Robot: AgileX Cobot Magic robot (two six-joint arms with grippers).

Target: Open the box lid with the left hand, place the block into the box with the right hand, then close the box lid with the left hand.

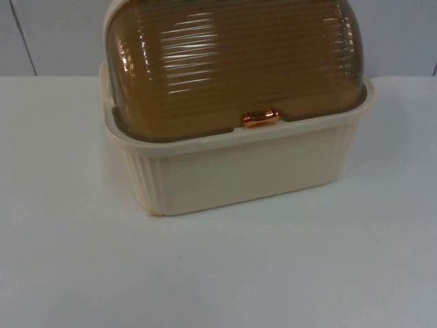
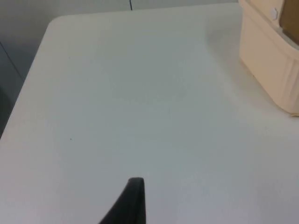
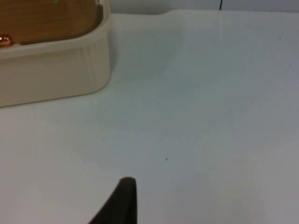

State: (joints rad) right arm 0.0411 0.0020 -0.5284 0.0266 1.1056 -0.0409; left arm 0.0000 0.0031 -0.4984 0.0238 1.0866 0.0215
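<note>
A cream ribbed box (image 1: 239, 171) stands at the back middle of the white table. Its amber, ribbed, see-through lid (image 1: 232, 61) is down on the rim, with a copper handle (image 1: 260, 119) at the front edge. My left gripper (image 2: 135, 200) hangs over bare table to the left of the box (image 2: 266, 70), well apart from it. My right gripper (image 3: 124, 200) hangs over bare table to the right of the box (image 3: 51, 74), also apart; the lid (image 3: 46, 18) and its handle (image 3: 4, 40) show from that side.
The grey partition wall (image 1: 54, 34) rises right behind the box. The table's left edge (image 2: 28, 93) and rounded corner lie near the left gripper. Open white table top (image 1: 218, 273) stretches in front of the box.
</note>
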